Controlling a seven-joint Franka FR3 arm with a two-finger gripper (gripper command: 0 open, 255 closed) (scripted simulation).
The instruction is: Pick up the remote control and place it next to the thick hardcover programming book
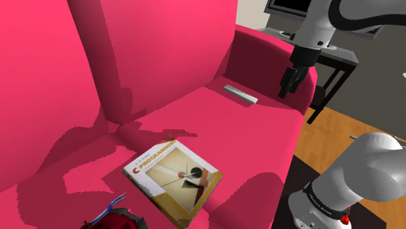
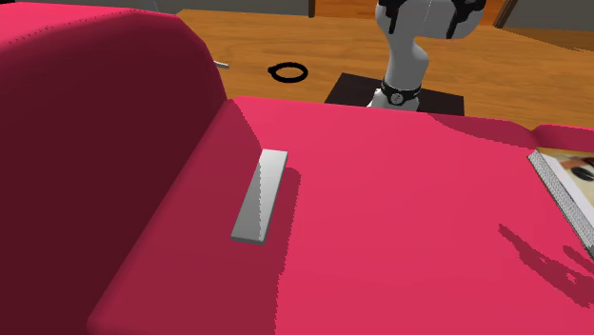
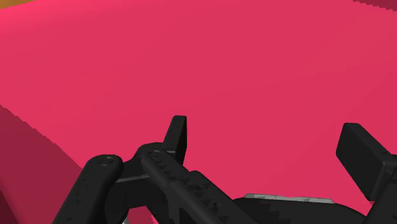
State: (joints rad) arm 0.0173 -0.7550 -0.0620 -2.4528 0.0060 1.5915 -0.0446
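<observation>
Remote (image 1: pixel 241 95) waits on a pink sofa (image 1: pixel 215 123) as a robot arm prepares a pickup. Nearest the shoulder camera, on the open seat short of its front edge, the book (image 1: pixel 174 180) lies flat and cover up. "PROGRAMMING" reads in gold-yellow capitals on its cover with a large "C" ahead of it; the smaller print is too fine to read. Well apart from it, at the seat's far end edge, the remote (image 2: pixel 261 196) lies flat as a plain grey slab, one long side just beside the foot of the armrest (image 1: pixel 267 55). No buttons, brand or lettering can be made out on it. Beyond and above, over the armrest, hangs the hand (image 1: pixel 286 88). In the wrist view the hand (image 3: pixel 270 149) has its fingers spread apart, empty and touching nothing. The remote looks slim, stiff and light, probably smooth-sided. The sensible hold is across its narrow width near mid-length, a finger on each long side. The armrest-side finger appears to have little room, and the cushion may give under pressure.
</observation>
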